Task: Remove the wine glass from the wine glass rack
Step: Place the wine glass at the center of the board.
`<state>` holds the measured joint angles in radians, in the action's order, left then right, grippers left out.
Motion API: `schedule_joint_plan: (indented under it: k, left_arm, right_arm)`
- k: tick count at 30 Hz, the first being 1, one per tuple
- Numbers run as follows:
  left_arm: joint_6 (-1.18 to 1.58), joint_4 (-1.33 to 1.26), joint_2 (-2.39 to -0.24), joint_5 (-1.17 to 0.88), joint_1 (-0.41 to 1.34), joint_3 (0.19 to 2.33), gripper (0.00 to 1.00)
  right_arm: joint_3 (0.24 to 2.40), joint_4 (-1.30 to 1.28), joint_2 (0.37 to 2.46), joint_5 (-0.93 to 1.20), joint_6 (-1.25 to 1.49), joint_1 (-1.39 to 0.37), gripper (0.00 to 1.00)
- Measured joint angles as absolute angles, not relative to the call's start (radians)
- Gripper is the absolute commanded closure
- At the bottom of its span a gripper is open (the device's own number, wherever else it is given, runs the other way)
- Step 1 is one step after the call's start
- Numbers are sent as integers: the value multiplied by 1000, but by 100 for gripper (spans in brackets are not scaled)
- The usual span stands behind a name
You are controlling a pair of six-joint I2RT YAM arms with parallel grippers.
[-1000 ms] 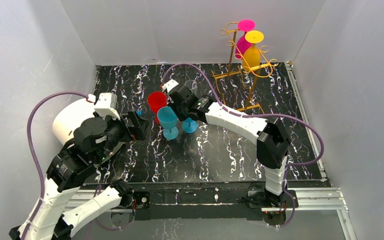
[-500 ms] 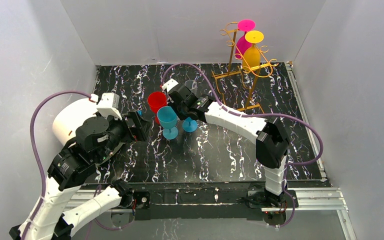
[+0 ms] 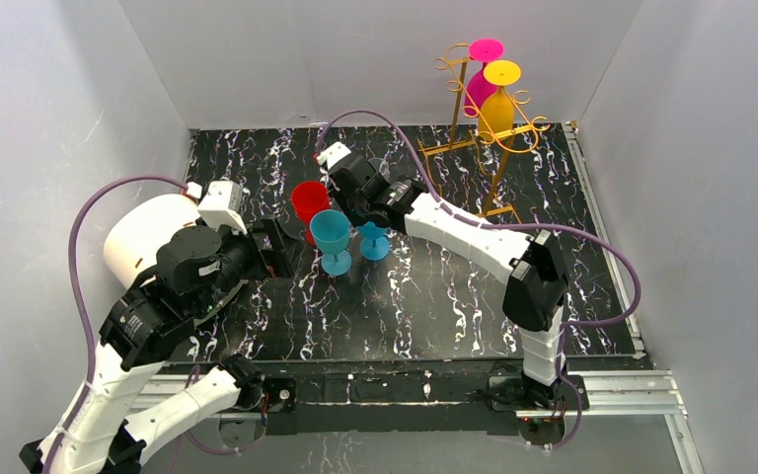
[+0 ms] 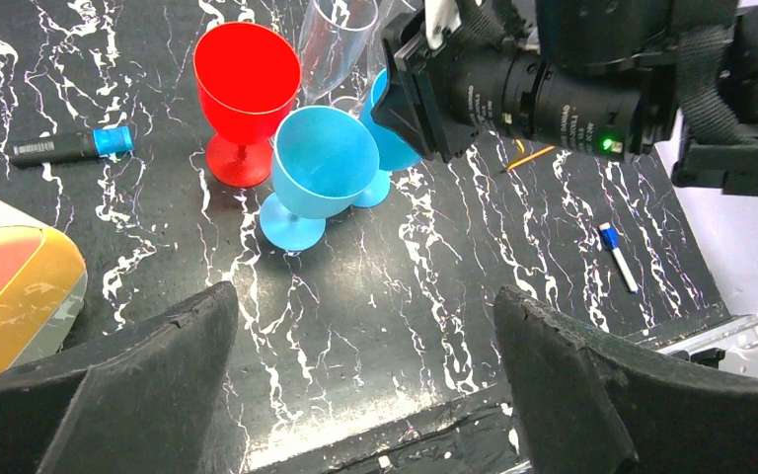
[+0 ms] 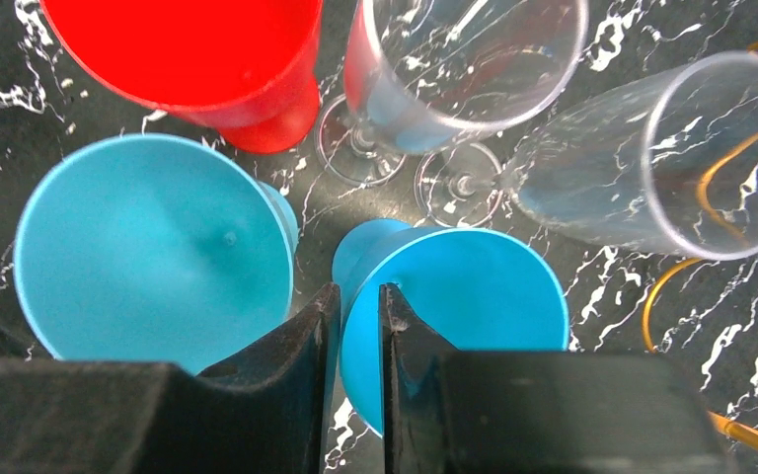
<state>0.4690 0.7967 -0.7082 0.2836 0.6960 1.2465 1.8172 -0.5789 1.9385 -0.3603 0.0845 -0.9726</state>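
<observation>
Two glasses hang bowl-down on the gold rack (image 3: pixel 454 114) at the far right corner of the black marbled bench (image 3: pixel 434 306): a pink glass (image 3: pixel 478 89) and, just nearer, a yellow glass (image 3: pixel 496 112).

Well apart from the rack, near mid-bench, my right pincer (image 5: pixel 360 291) reaches down over a cluster of glasses. Its fingers are drawn almost together, but are opening and rising off the rim of the right blue glass (image 5: pixel 474 316). That glass is upright with its foot low at the bench; whether it rests there I cannot tell.

Just to its left stands the left blue glass (image 5: pixel 148 247), with a red glass (image 5: pixel 188 49) just beyond that. Two clear flutes (image 5: pixel 464 59) sit on the far side of the group.

My left pincer (image 4: pixel 365 301) hangs to the left of the cluster, level with it. Its fingers are spread wide and hold nothing.

A blue-capped marker (image 4: pixel 69 146) lies on the bench left of the red glass. A white roll (image 3: pixel 143 232) sits at the left edge.
</observation>
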Motion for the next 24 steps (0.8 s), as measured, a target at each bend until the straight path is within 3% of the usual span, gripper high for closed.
schedule_joint_plan:
  k: [15, 19, 24]
  left_arm:
    - [470, 792, -710, 280, 696, 1246, 2]
    - [473, 785, -692, 282, 696, 1239, 2]
    - [472, 776, -684, 278, 696, 1233, 2]
  right_arm:
    - [1945, -651, 1918, -355, 129, -973, 61]
    - [1811, -607, 1793, -352, 179, -974, 58]
    - [1484, -490, 1480, -412, 268, -978, 54]
